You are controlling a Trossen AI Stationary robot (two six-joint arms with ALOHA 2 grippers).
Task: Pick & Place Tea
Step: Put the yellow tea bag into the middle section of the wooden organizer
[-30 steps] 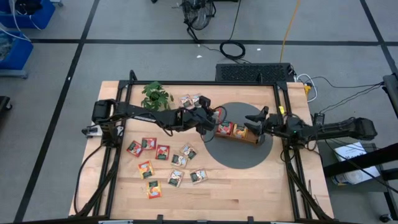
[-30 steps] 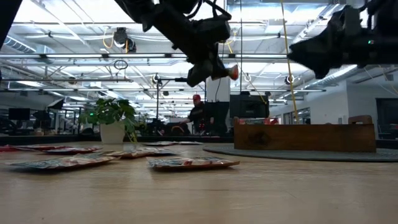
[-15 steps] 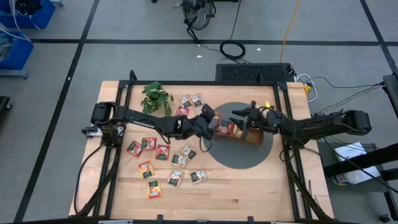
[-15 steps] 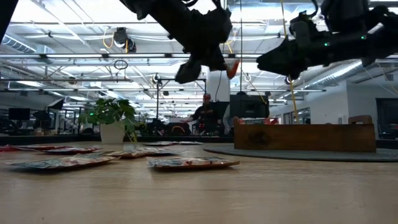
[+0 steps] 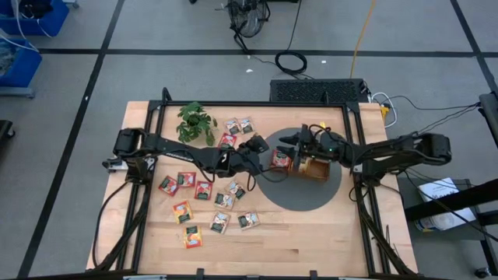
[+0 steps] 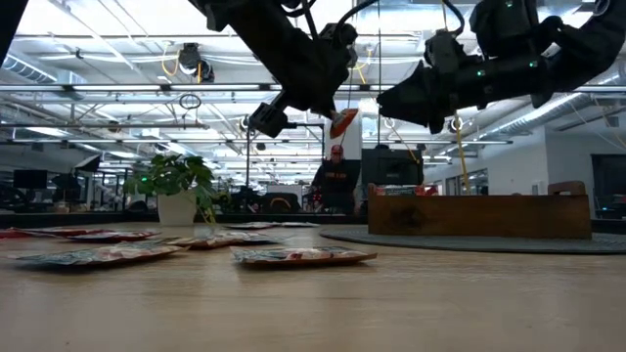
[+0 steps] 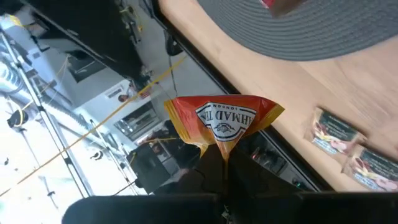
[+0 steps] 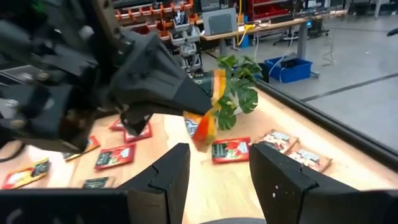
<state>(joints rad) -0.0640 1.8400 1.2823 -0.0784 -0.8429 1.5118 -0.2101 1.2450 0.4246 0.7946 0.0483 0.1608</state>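
Your left gripper (image 6: 337, 115) is pinching a red-and-orange paper tea sachet (image 7: 222, 121) in mid-air, with your right gripper (image 8: 214, 163) facing it.

The flat square sachet, crinkled at its pinched edge, hangs above the round grey mat (image 5: 299, 198), near the end of the long brown wooden tray (image 6: 479, 215). Your right gripper's two dark fingers stand spread, touching nothing, the sachet just ahead of them. More flat glossy sachets (image 5: 204, 189) lie scattered on the pale wood-grain table (image 5: 311, 233), by the small leafy green plant (image 5: 194, 120).
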